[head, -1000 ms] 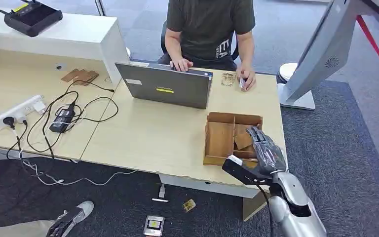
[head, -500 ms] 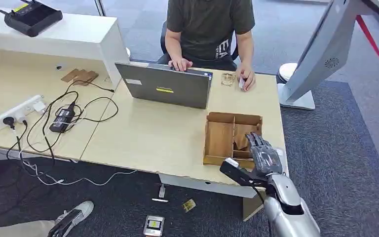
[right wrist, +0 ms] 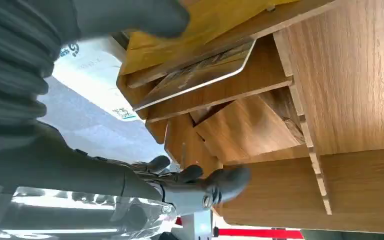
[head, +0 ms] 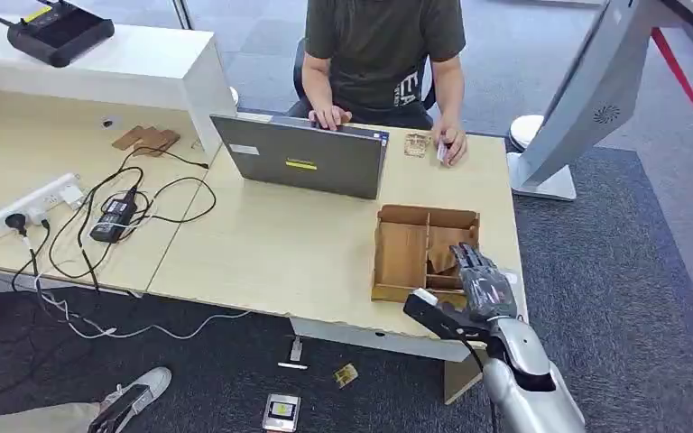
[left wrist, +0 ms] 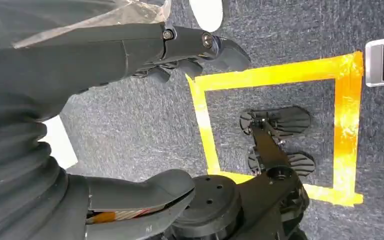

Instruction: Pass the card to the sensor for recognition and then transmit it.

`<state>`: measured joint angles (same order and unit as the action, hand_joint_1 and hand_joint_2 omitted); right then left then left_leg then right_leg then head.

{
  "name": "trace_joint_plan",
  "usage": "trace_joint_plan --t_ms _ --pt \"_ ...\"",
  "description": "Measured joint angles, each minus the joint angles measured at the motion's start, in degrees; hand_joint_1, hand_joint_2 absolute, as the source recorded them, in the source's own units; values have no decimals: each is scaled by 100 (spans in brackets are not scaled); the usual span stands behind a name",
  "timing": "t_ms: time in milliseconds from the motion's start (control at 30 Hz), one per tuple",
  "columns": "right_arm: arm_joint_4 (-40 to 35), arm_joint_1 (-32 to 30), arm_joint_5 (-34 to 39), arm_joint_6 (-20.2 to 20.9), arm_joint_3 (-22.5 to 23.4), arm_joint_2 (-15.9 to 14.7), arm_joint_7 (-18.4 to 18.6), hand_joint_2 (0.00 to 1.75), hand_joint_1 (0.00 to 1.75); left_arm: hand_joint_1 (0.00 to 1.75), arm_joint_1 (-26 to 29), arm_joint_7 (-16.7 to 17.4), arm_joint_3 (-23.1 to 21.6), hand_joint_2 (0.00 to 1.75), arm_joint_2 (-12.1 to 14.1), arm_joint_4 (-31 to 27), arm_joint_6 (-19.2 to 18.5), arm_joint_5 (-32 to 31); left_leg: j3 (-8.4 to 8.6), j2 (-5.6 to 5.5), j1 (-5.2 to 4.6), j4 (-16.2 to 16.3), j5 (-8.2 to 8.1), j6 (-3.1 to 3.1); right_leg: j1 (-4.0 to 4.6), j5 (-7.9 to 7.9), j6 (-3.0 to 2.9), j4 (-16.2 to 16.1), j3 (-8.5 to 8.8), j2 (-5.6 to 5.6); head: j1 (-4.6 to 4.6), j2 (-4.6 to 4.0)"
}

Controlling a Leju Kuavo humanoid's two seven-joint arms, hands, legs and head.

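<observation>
A wooden divided box (head: pixel 402 217) stands at the table's near right corner. Brown cards (head: pixel 443 258) lie tilted in its right compartment; in the right wrist view one card (right wrist: pixel 200 75) leans against a divider inside the box (right wrist: pixel 350 75). My right hand (head: pixel 475 287) hovers over the near right part of the box, thumb and fingers (right wrist: pixel 215 184) apart on either side of the card compartment, nothing held. My left hand (left wrist: pixel 95 55) hangs beside my body over the floor, fingers spread and empty.
A person sits behind an open laptop (head: pixel 302 162) at the far side, one hand on a small white thing beside a clear object (head: pixel 417 144). Cables and a power strip (head: pixel 27 206) lie at the left. A white machine base (head: pixel 541 176) stands right.
My right hand has dropped slightly toward the box's near edge, then held nearly still over the last half second. The person's hands have hardly moved.
</observation>
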<state>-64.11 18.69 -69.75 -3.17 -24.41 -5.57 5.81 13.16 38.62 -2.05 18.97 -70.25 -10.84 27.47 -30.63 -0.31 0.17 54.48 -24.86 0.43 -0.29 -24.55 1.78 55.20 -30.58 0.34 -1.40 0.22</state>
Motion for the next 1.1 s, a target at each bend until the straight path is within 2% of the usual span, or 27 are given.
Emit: trace_joint_plan --t_ms 133,233,267,467,667,733,900,1000,1100 --pt "-28 -18 -4 35 2 0 0 175 162 0 -2 0 15 175 -7 22 22 43 1 0 0 0 0 0 0 0 0 0 0 0 0 0" --pt "-98 -36 -37 70 2 0 -2 175 159 0 -2 0 17 175 -9 37 31 50 1 2 0 0 0 0 0 0 0 0 0 1 2 0" --pt "-155 -39 -52 94 2 -2 -2 175 162 0 -4 0 26 175 -11 44 17 50 2 2 0 0 0 0 0 0 0 0 0 1 0 0" --pt "-662 -156 -85 373 0 -4 9 175 169 0 -7 0 55 175 -26 83 -22 13 1 2 0 0 0 0 0 0 0 0 0 1 2 0" --pt "-1359 -251 -76 715 -4 -7 26 175 168 0 -13 0 120 175 -74 114 -74 -31 1 1 0 0 0 0 0 0 0 0 1 1 2 0" --pt "-1528 -263 -66 763 -7 -7 26 175 175 0 -14 0 129 175 -81 125 -79 -37 2 3 0 0 0 0 0 0 0 0 0 1 -2 0" --pt "-1761 -282 -46 809 -13 -9 24 175 175 0 -15 0 168 175 -107 127 -138 -70 2 2 0 0 0 0 0 0 0 0 1 1 0 0" --pt "-1884 -258 89 817 -7 -20 -65 175 175 0 -17 0 170 175 -109 142 -164 -55 2 3 0 0 0 0 0 1 0 0 2 1 2 0" --pt "-1915 -88 369 902 63 -13 -244 175 175 0 -64 -11 203 175 -109 216 -347 -192 0 3 -1 0 2 -1 -1 2 -1 0 0 1 0 0"
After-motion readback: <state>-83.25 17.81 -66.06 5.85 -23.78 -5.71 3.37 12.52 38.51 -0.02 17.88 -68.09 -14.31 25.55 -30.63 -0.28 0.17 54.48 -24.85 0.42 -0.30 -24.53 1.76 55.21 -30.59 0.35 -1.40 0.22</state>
